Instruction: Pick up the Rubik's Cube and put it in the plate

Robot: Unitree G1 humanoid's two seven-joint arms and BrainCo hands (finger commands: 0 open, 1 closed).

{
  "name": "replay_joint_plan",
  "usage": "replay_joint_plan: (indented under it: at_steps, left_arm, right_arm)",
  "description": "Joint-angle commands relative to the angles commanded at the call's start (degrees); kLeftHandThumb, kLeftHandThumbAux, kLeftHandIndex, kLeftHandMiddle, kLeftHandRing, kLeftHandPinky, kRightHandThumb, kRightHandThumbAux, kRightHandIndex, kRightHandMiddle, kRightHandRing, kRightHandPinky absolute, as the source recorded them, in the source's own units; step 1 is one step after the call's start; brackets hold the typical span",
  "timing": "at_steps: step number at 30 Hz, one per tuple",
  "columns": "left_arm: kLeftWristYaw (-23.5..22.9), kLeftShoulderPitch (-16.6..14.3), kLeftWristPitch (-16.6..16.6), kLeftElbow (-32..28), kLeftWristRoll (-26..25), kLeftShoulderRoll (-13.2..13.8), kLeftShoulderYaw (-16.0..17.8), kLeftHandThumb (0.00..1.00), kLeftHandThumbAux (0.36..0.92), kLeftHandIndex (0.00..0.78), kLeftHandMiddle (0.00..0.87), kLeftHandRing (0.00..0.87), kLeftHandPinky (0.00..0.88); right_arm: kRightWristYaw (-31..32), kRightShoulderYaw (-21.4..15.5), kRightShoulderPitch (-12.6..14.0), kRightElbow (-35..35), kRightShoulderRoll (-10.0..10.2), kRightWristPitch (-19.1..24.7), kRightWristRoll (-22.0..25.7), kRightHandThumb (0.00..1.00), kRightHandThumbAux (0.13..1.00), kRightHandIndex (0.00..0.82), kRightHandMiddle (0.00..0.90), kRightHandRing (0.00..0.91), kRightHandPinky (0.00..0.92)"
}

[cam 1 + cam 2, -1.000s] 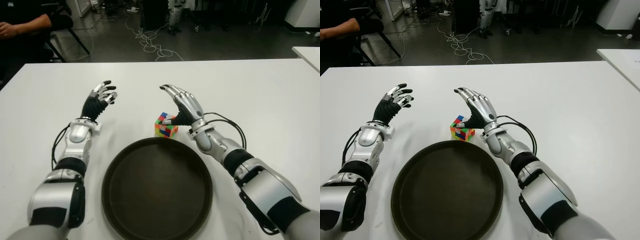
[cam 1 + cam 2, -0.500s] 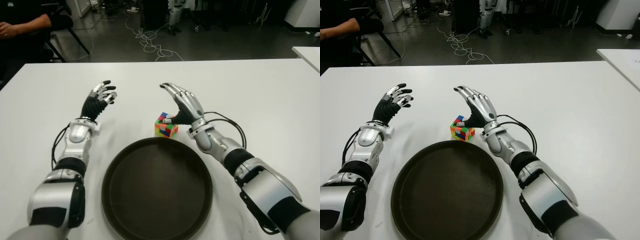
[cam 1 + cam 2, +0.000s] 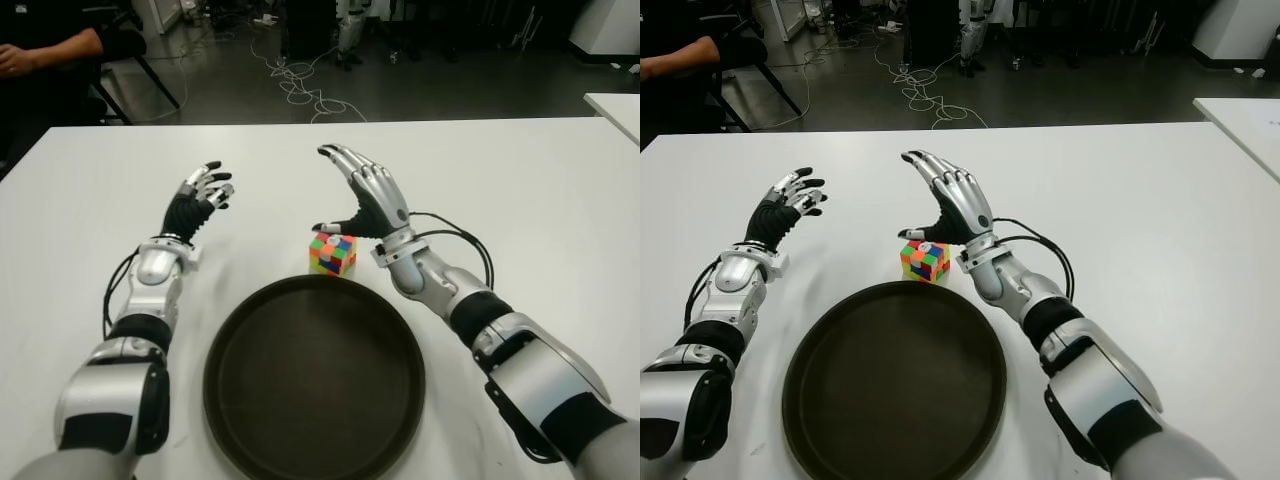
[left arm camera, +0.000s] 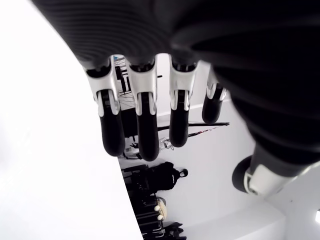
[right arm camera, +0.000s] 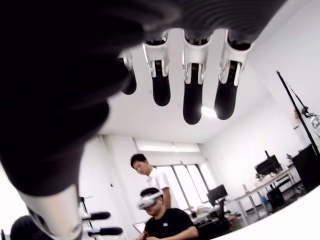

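The fingers (image 3: 345, 163) of the right hand (image 3: 368, 199) are spread and extended, reaching up and away from the robot, and they grip nothing. The thumb sticks out sideways toward the robot's left, and its tip shows just above the top face of the Rubik's Cube (image 3: 332, 253); whether the tip touches the cube cannot be told. The four long fingers stand well clear of the cube, beyond it and higher. The palm shows just beside the cube on its right side.

The Rubik's Cube sits on the white surface (image 3: 520, 190), just beyond the far rim of the plate (image 3: 313, 472), with no strip of surface showing between the two. The plate is dark, round and has a raised rim, and it lies nearest the robot, between the two forearms.

The left hand (image 3: 200, 198) shows to the left of the cube and well apart from it, its fingers (image 4: 142, 127) relaxed, slightly spread and holding nothing.

At the far left, past the surface's edge, a person's arm (image 3: 45, 50) in a dark sleeve is visible, and cables (image 3: 300, 85) trail over the floor behind the surface.
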Motion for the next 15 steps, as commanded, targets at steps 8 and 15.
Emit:
replay_joint_plan:
  at_steps: [8, 15]
  left_arm:
    - [0.23, -0.10, -0.21, 0.19, 0.32, 0.15, -0.28, 0.138, 0.539, 0.138, 0.212, 0.246, 0.286]
    - [0.43, 0.10, -0.38, -0.25, 0.43, 0.13, -0.58, 0.134, 0.557, 0.145, 0.218, 0.252, 0.286]
  right_arm:
    - [0.95, -0.09, 1.40, -2.87, -0.41, -1.54, -0.11, 0.000, 0.784, 0.111, 0.182, 0.229, 0.284]
    - [4.45, 0.82, 3.97, -6.51, -0.55, -1.12, -0.68, 0.000, 0.769, 0.117, 0.180, 0.215, 0.258]
